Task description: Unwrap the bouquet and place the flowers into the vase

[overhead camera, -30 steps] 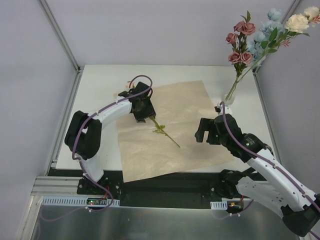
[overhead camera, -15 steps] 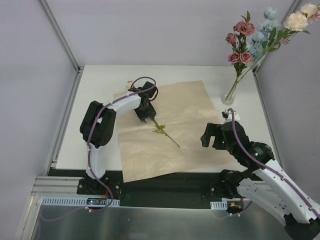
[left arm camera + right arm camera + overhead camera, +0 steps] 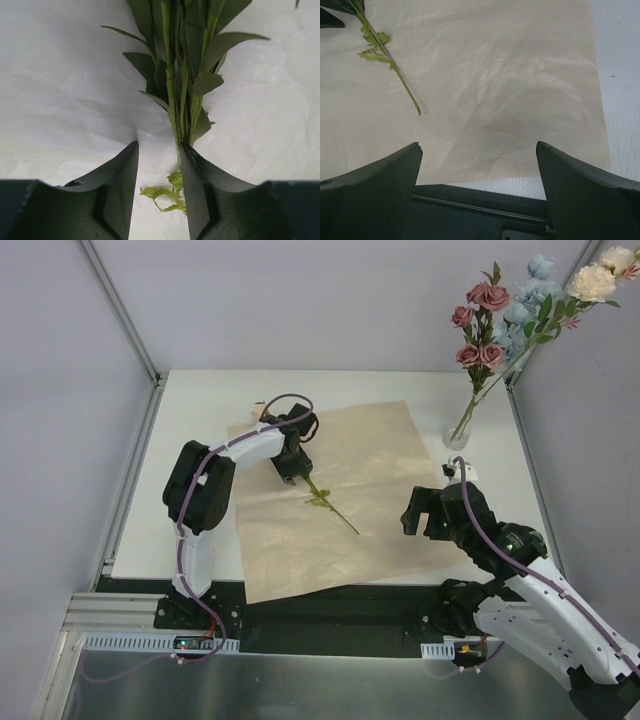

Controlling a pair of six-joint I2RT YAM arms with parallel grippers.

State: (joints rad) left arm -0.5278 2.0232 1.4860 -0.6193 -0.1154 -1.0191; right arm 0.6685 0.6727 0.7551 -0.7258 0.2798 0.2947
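The bouquet's tan paper point(image 3: 375, 465) lies spread flat on the table. On it rests a green leafy sprig point(image 3: 325, 500) with a thin stem. My left gripper point(image 3: 291, 470) is down over the sprig's leafy end. In the left wrist view the stem point(image 3: 175, 95) runs between the fingers of the left gripper point(image 3: 160, 147), against the right one, with a gap left of it. The clear vase point(image 3: 459, 434) at the back right holds several flowers point(image 3: 497, 325), pink, blue and cream. My right gripper point(image 3: 414, 510) hovers wide open over the paper's near right part, and the right wrist view shows nothing in that gripper point(image 3: 479, 146).
White table top point(image 3: 200, 430) surrounds the paper. Frame posts and grey walls close in the left, back and right. The flowers lean out over the back right corner. A black rail point(image 3: 485, 205) runs along the near edge under the right gripper.
My left gripper's jaws have narrowed around the sprig's stem, and the left arm's elbow swung right. The right arm drew back toward the near right, jaws still wide.
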